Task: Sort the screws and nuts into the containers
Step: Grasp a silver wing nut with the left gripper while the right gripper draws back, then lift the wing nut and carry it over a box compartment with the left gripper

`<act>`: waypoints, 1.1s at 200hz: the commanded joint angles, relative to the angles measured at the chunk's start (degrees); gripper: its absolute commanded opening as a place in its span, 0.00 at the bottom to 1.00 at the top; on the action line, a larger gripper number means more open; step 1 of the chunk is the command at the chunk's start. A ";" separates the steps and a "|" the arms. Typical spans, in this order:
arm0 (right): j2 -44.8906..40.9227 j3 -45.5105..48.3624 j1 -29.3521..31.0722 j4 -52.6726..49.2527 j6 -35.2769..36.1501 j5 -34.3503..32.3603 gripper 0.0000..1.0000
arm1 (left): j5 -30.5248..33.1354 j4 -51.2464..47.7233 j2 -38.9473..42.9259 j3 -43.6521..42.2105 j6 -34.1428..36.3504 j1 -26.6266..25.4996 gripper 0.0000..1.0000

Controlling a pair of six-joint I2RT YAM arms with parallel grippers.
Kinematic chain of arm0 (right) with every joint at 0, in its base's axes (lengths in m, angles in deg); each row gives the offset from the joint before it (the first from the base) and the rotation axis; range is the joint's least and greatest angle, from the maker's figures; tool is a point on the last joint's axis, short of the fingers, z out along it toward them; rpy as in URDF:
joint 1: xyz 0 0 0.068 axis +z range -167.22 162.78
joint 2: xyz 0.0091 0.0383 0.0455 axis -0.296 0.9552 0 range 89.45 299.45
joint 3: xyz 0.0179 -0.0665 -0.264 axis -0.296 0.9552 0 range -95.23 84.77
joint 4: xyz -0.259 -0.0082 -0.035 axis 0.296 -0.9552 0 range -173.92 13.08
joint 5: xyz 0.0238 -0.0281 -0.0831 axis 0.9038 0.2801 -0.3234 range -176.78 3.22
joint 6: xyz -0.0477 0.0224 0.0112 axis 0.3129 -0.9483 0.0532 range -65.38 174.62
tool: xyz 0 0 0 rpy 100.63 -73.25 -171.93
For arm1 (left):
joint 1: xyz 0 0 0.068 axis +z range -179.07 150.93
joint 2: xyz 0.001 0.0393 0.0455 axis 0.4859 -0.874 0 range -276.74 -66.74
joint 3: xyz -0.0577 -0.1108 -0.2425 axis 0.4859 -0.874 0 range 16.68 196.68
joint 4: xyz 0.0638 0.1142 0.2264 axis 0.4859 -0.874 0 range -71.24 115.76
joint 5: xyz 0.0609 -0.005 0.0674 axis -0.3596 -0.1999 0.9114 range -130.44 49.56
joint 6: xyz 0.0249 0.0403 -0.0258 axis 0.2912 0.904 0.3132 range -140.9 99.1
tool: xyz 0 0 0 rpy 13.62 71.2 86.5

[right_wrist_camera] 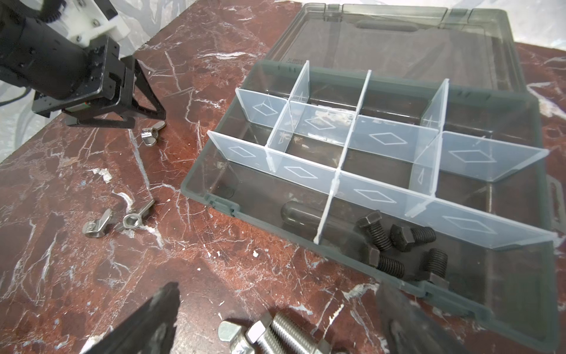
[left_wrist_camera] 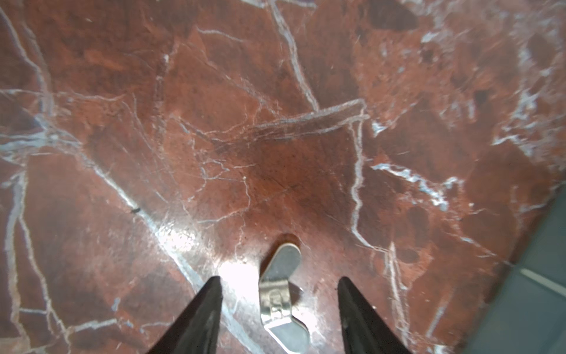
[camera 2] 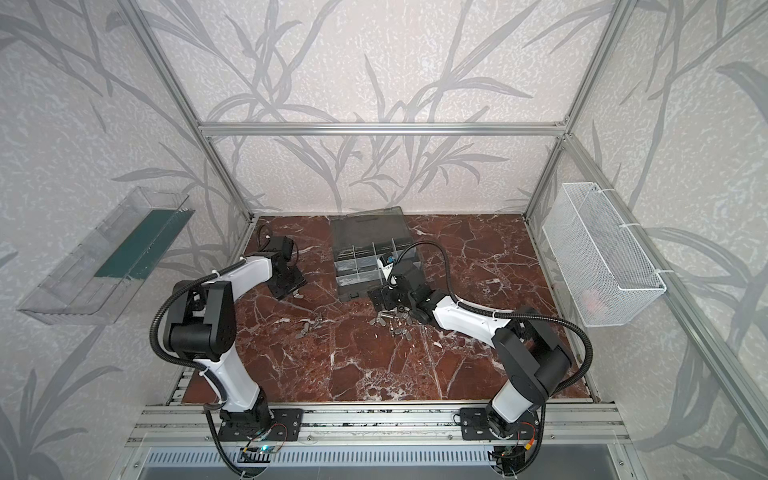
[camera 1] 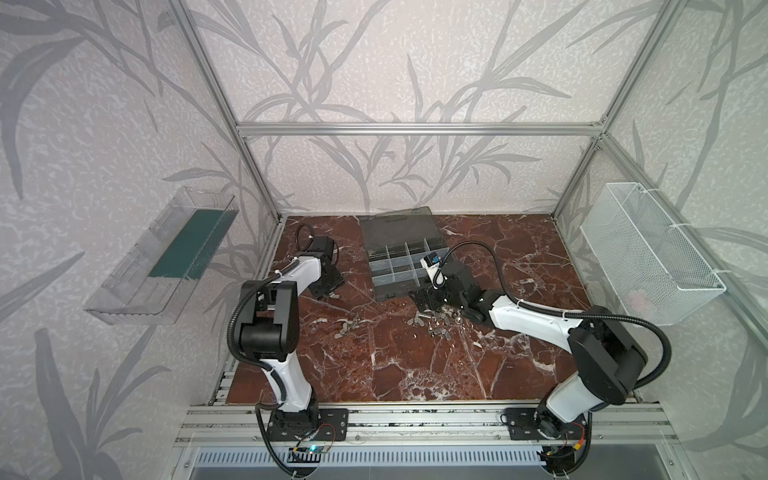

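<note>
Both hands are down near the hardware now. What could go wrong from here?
1. The wing nut lies on the glossy table, untouched, between the fingers of the open left hand. A pinch on its thin wings may flick it away.
2. The open right hand hangs over jumbled silver bolts beside the organizer case. It may grab two at once or bump the case's front wall.
</note>
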 commanded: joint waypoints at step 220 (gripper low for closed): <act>-1.17 1.33 0.36 0.21 0.09 -6.05 0.99 | -2.19 -1.65 -3.70 3.47 4.54 -0.91 0.15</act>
